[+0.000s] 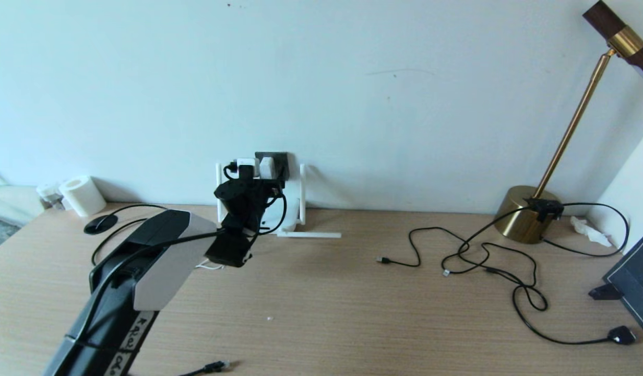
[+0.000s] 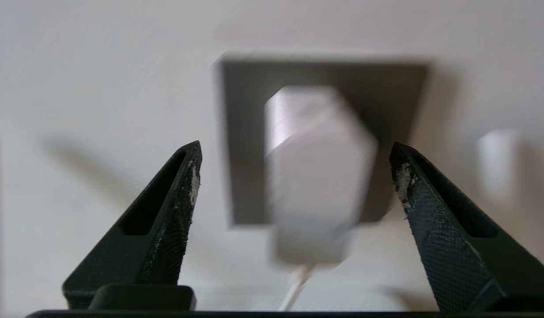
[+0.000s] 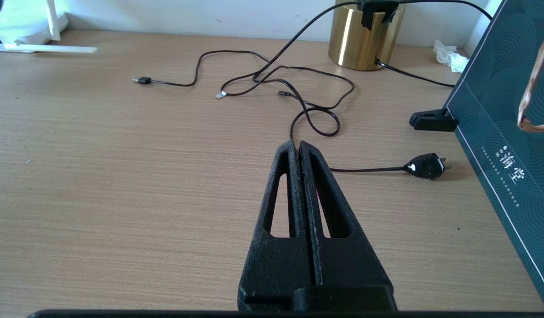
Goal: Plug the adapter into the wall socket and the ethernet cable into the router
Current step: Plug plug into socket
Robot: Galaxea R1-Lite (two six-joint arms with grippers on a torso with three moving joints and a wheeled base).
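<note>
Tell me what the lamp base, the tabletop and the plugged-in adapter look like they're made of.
The lamp base looks like brushed brass-coloured metal: vertical sheen and bright reflections. The tabletop shows light wood grain, probably laminate or veneer, matte. The adapter, sitting in the wall socket, looks like smooth white plastic with a soft gloss.

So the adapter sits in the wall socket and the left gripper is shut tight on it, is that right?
Not quite. The adapter does sit in the wall socket, but the left gripper is open: in the left wrist view its fingers stand apart on either side of the adapter, touching nothing.
</note>
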